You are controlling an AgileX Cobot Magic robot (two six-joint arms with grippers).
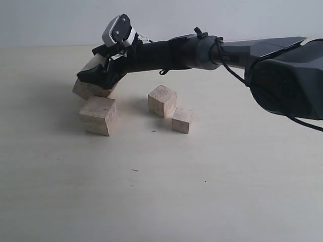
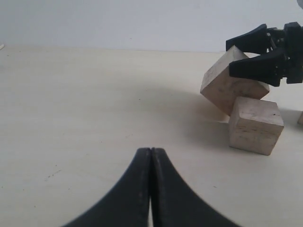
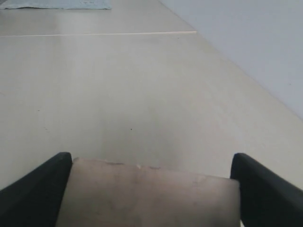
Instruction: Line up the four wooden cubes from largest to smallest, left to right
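My right gripper (image 1: 96,76) reaches across to the left and is shut on the largest wooden cube (image 1: 87,89), which is tilted with a lower corner at the table. In the right wrist view this cube (image 3: 151,198) fills the whole gap between the two black fingers (image 3: 47,182). The second-largest cube (image 1: 98,115) stands just in front of it, close or touching. Near the middle sits the third cube (image 1: 162,100), with the smallest cube (image 1: 182,120) at its right front corner. My left gripper (image 2: 151,150) is shut and empty, well above bare table, facing the tilted cube (image 2: 227,90).
The pale table (image 1: 212,191) runs wide in front of and to the right of the cubes. The right arm (image 1: 202,50) stretches over the back of the table from the right. A pale wall (image 1: 50,20) stands behind.
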